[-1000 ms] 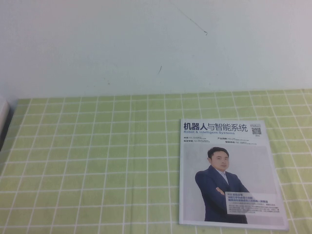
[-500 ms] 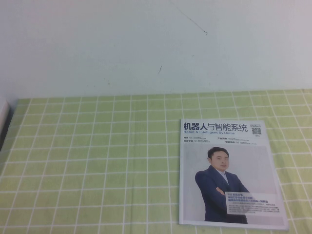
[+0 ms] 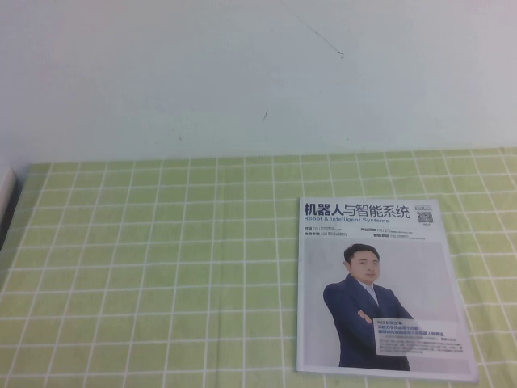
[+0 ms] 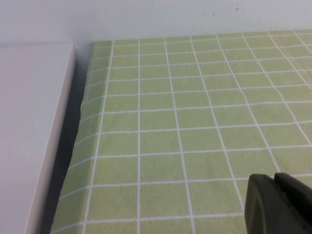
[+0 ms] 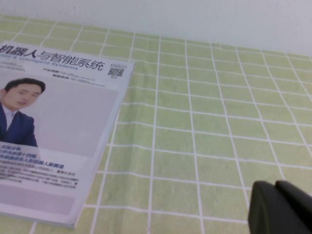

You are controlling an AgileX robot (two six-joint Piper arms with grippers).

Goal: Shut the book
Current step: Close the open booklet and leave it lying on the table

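Down at the near end, the right gripper [image 5: 276, 188] hangs low over bare cloth just off the book's [image 3: 380, 291] right-hand edge, apart from it, its two dark fingers pressed together on nothing. The left gripper [image 4: 274, 181] is the same story: pinched together, empty, out over the left side of the table, well away from the book. Neither arm shows in the high view. And the book itself lies flat on the right side of the table, close to the near edge, front cover up, pages together. By the look of it the closing is already done. So the job now, I'd say, is simply not to undo it: any move by the right arm should lift up and away from that free edge rather than sweep across it, where a fingertip could catch the cover and flip it back. The green checked tablecloth [image 3: 161, 259] runs smooth and flat under everything. A white ledge [image 4: 29, 122] borders its left edge. Beyond stands a pale wall [image 3: 242, 73], bare but for a couple of small dark marks.
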